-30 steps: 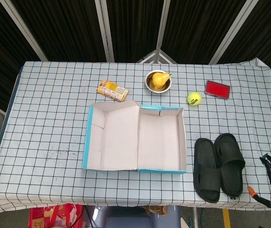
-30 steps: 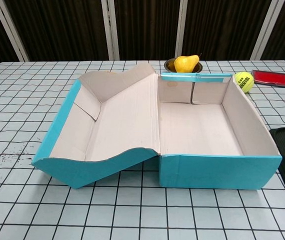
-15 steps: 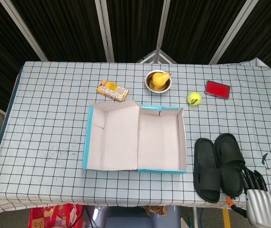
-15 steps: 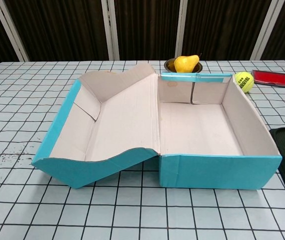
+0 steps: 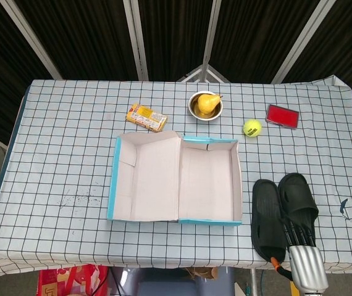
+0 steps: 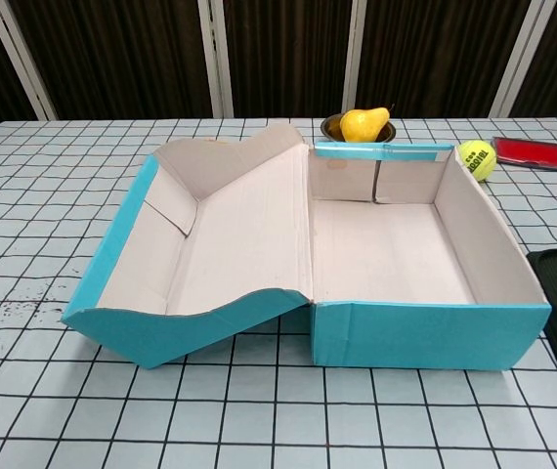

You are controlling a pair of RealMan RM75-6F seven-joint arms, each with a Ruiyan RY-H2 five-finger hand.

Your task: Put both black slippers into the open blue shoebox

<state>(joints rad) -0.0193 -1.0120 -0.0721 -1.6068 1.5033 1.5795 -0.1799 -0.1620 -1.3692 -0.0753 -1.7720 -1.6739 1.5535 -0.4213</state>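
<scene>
Dark vertical blinds hang behind your checked tablecloth (image 5: 58, 142), which covers the whole table. Your blue shoebox (image 5: 208, 184) sits open near the middle, its lid (image 5: 144, 177) folded flat to the left, and both halves hold nothing but bare cardboard. Just to the right of the box, the two black slippers (image 5: 283, 213) lie side by side, touching each other, toes pointing toward you; the chest view catches only a dark edge of one at its right border. Your right hand (image 5: 299, 243) reaches in from the bottom edge of the head view, its dark fingers (image 5: 297, 234) stretched forward over the near end of the right-hand slipper; you cannot tell whether they touch it or grasp anything. Your left hand just shows at the left edge of the head view. Beyond the box stand a bowl (image 5: 205, 106) with a pear (image 6: 364, 123), a tennis ball (image 5: 252, 127), a red flat case (image 5: 282, 115) and a yellow snack packet (image 5: 146, 117).
</scene>
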